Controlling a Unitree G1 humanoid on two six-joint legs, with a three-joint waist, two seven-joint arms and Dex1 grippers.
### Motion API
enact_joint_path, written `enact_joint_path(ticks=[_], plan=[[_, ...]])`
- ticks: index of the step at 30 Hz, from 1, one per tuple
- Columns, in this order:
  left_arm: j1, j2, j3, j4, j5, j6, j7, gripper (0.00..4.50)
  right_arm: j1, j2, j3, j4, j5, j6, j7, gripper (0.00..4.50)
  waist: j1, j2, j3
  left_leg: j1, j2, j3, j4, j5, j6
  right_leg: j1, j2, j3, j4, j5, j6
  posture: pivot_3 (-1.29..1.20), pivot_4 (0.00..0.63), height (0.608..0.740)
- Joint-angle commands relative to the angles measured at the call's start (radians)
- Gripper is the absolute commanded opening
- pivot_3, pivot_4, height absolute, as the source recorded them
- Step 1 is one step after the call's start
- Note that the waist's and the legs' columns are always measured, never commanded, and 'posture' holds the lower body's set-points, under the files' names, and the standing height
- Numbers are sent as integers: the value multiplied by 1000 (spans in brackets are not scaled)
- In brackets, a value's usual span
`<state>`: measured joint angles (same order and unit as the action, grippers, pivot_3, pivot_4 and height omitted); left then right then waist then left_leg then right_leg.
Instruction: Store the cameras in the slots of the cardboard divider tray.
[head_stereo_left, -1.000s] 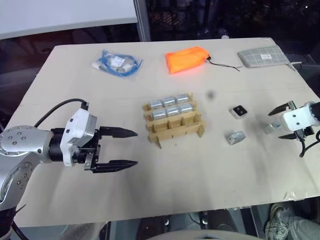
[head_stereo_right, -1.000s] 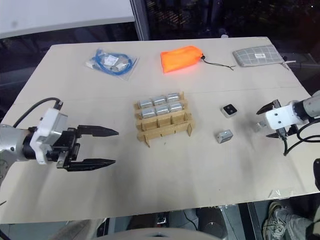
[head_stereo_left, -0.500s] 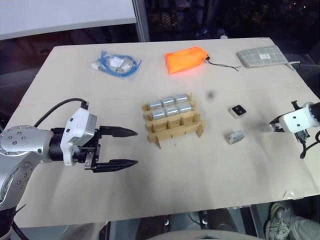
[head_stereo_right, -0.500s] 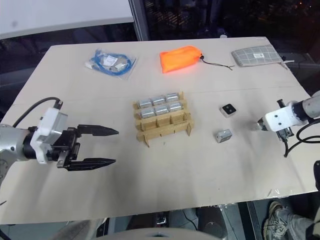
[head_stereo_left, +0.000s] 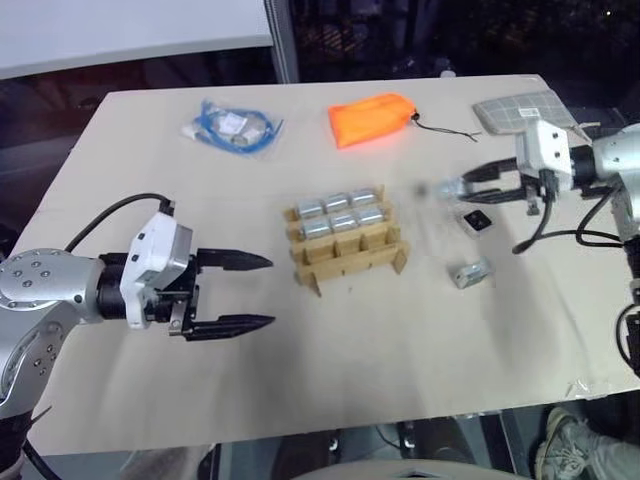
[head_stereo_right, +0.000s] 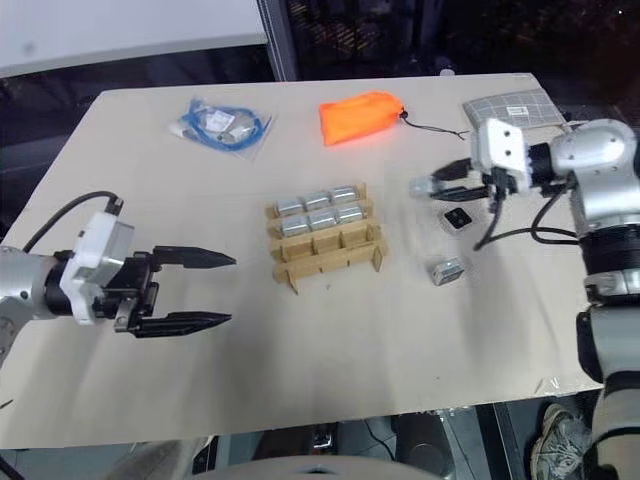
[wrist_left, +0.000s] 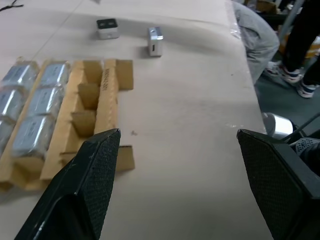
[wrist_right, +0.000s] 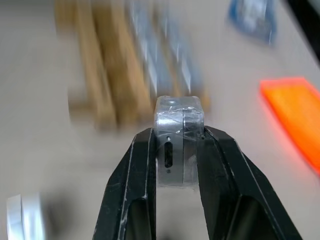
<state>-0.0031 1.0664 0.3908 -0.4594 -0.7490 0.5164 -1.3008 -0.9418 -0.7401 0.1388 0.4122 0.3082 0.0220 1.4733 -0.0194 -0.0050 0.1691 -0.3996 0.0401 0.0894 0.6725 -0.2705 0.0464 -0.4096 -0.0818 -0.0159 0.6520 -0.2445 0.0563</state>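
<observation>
The left gripper (head_stereo_left: 262, 292) is hovering above the left part of the table (head_stereo_left: 330, 370), its two black fingers standing wide apart and holding nothing; the fingertips are pointing toward the cardboard divider tray (head_stereo_left: 345, 250). Behind it, near the far left edge of the table, a blue cable bundle in a clear bag (head_stereo_left: 232, 127) is lying flat.

The cardboard divider tray is sitting at the middle of the table. Six cameras (head_stereo_left: 340, 211) are occupying its two far rows, three to a row. The near row of three slots (wrist_left: 86, 102) is standing empty, as the left wrist view confirms. Behind the tray, an orange pouch (head_stereo_left: 372, 117) is resting near the far edge.

To the right of the tray, two loose cameras are lying on the table, apart from each other: one (head_stereo_left: 477, 221) is showing its black square face upward, and the other (head_stereo_left: 470, 272) is lying nearer the front edge, showing its silver side.

The right gripper (head_stereo_left: 447, 189) is hanging above the table near the black-faced camera, pointing leftward. Its fingers are clamping a silver camera (wrist_right: 178, 134), seen in the right wrist view. A grey checked pouch (head_stereo_left: 525, 109) is lying at the far right corner.
</observation>
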Motion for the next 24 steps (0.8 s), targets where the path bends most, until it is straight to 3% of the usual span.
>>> enact_joint_path(ticks=[1,5,10,24], plan=[[-5,19,72,24,5,-1,8,3877,16,92,-62,-141,122,188,-98,635,4,0,0,0,0,0,0,0,0,0,0,0,0,0,0,0,150,740],[12,21,110,51,16,-1,4,3877,34,219,-66,-215,181,291,-177,635,4,0,0,-1,-1,1,0,0,0,-2,0,0,2,0,0,0,150,740],[72,16,190,57,32,5,4,3877,51,355,-23,-187,147,242,-211,635,5,-1,0,-2,-1,1,0,0,0,-3,0,0,2,0,0,0,150,740],[234,-68,401,67,51,-4,32,3877,41,529,58,33,16,19,-156,635,0,-3,0,-2,-1,2,0,0,0,-4,1,0,3,0,0,0,150,740]])
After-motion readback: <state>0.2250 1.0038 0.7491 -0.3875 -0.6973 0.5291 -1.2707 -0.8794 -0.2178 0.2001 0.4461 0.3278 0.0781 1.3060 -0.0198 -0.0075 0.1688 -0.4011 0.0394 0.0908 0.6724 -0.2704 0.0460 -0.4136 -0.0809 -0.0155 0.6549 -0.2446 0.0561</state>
